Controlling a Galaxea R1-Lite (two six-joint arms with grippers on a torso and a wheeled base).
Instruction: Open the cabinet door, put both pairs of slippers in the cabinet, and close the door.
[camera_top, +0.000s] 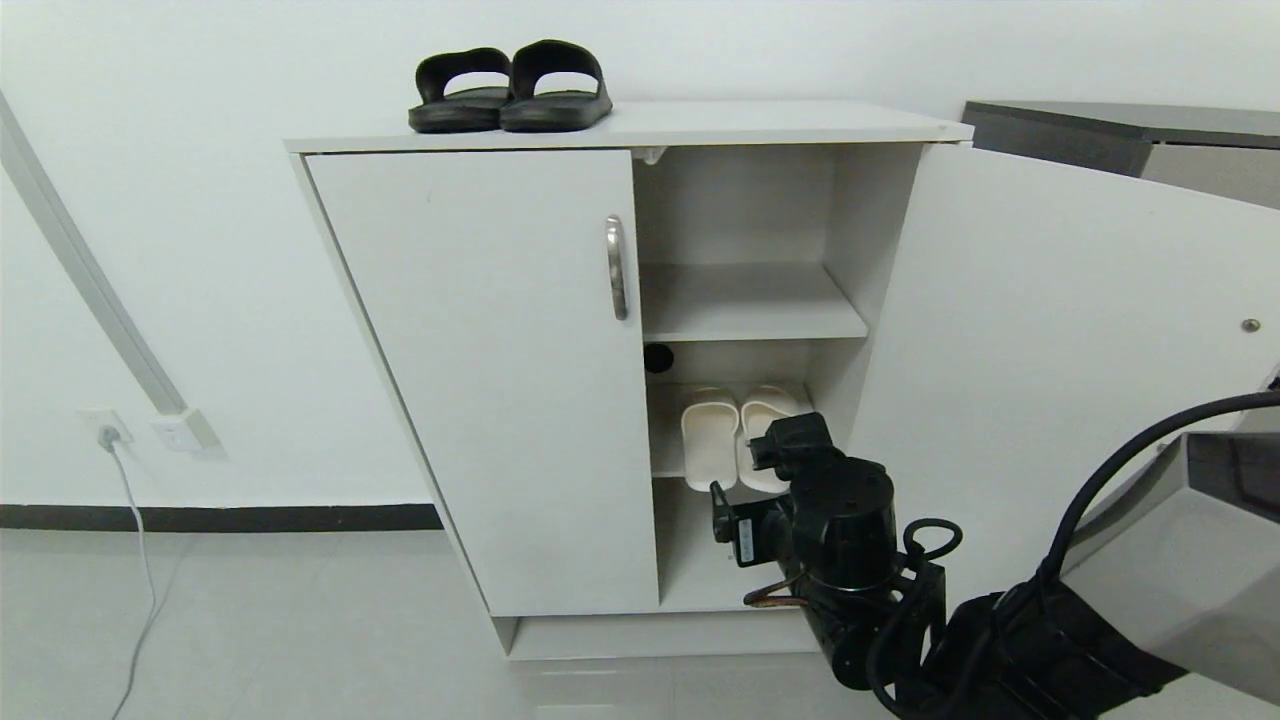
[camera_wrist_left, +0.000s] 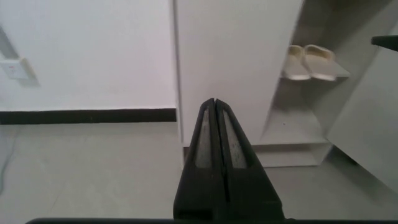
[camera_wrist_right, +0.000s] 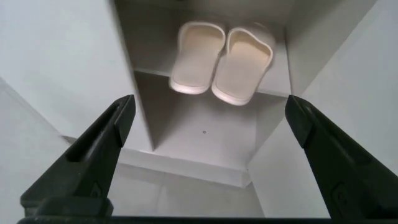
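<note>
Cabinet (camera_top: 620, 125) with one door open (camera_top: 1050, 330), the other door shut (camera_top: 480, 380); one pair of slippers inside, one pair on top.
White slippers (camera_top: 735, 435) side by side on the lower shelf (camera_top: 665, 450), centre of head view. Black slippers (camera_top: 510, 90) on the cabinet top, upper centre. Right pincer (camera_wrist_right: 209, 106) spread wide, holding nothing, lower right of centre in the head view, in front of the open compartment. Left pincer (camera_wrist_left: 214, 106) closed tight, fingers touching, nothing between them, facing the shut door.
</note>
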